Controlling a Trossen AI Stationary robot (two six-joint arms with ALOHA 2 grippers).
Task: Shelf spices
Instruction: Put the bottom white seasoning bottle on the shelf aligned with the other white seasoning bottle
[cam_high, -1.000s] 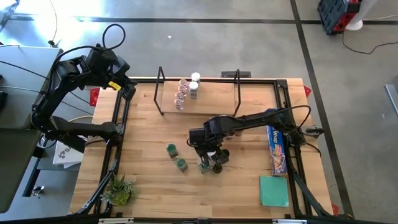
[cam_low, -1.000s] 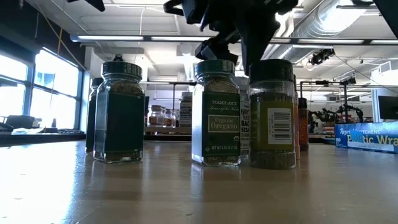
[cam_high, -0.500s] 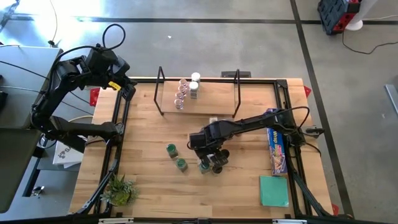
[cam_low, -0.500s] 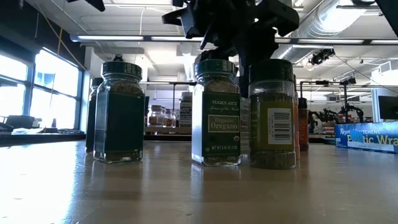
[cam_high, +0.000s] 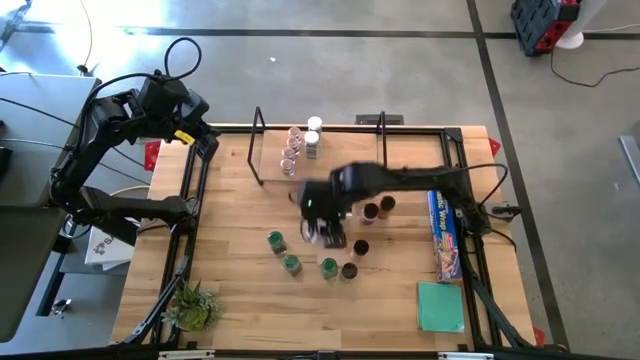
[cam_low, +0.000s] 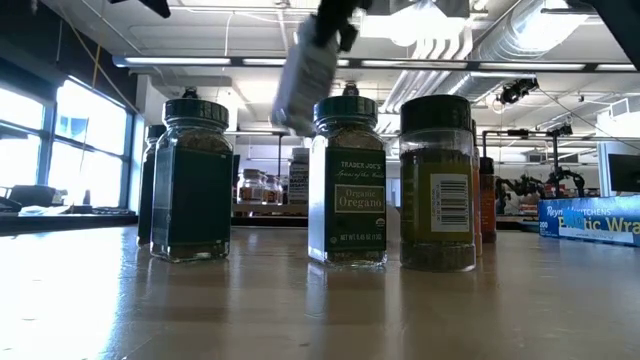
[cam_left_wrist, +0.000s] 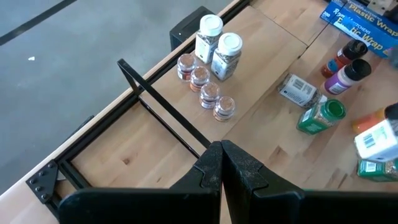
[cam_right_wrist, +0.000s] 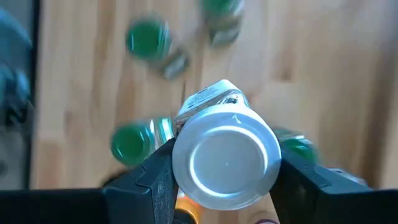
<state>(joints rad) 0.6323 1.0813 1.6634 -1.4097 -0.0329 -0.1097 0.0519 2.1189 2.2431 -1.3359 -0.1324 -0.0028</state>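
My right gripper (cam_high: 322, 218) hangs over the middle of the table, shut on a white-capped spice jar (cam_low: 305, 75) held well above the board. Below it stand more spices: green-topped jars (cam_high: 276, 240) (cam_high: 291, 264) (cam_high: 329, 267) and dark-topped ones (cam_high: 361, 247). The shelf (cam_high: 345, 165), a wooden board between black wire uprights, sits at the far edge with several jars (cam_high: 300, 145) standing on its left part. My left gripper (cam_left_wrist: 221, 163) is shut on nothing, raised off the table's far left corner (cam_high: 205, 140). My right gripper pinches the jar's white cap (cam_right_wrist: 186, 155) between its two fingers (cam_right_wrist: 155, 177), one on each side of the cap. The fingers come from above, pointing steeply down. The jar hangs below them, tilted, clear of the table and of the other jars.
A long blue wrap box (cam_high: 444, 240) and a flat teal square (cam_high: 440, 305) lie along the right side. A small plant (cam_high: 192, 305) sits at the near left corner. The shelf's right half is bare board.
My right gripper has closed on the white-capped jar among the group near the table's middle, then risen with it and gone toward the far edge, rolling its wrist. The jar has left the table and now hangs tilted above the other jars, which stay put.
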